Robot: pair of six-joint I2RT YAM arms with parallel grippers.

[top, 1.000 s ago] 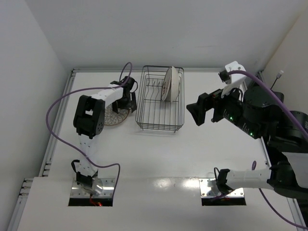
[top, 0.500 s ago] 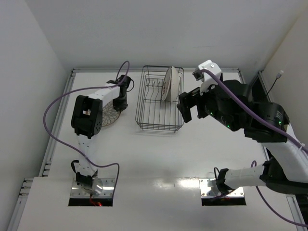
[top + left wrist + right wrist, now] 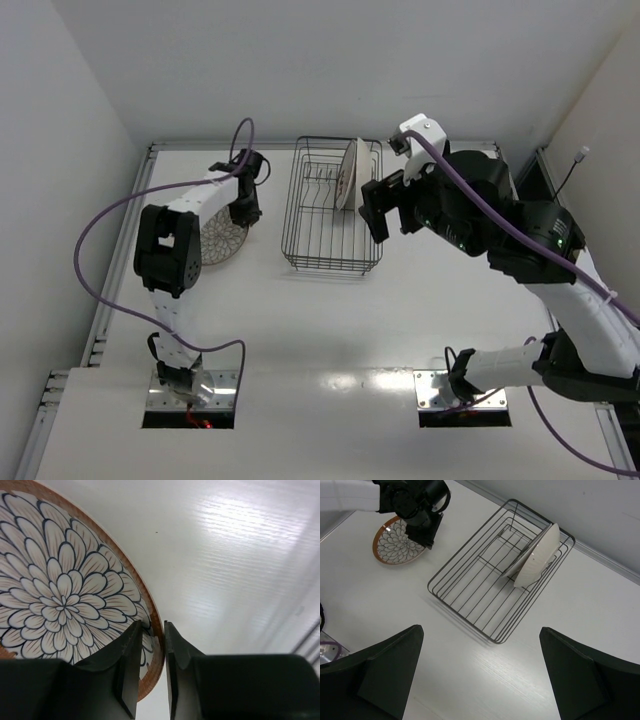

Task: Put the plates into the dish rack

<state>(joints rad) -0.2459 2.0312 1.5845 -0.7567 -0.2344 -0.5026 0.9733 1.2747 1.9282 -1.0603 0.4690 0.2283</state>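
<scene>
Left tool (image 3: 151, 630) is almost closed and pinches the brown rim of a flower plate (image 3: 60, 600). That plate is at the upper left of the top view, just left of the dish rack (image 3: 463, 613). I cannot tell if it is lifted off the white desk (image 3: 225, 555). Two more plates (image 3: 532, 555) stand on edge in the rack's upper right part, white backs showing. Right tool (image 3: 480, 630) is wide open, holds nothing, and hangs above the rack.
</scene>
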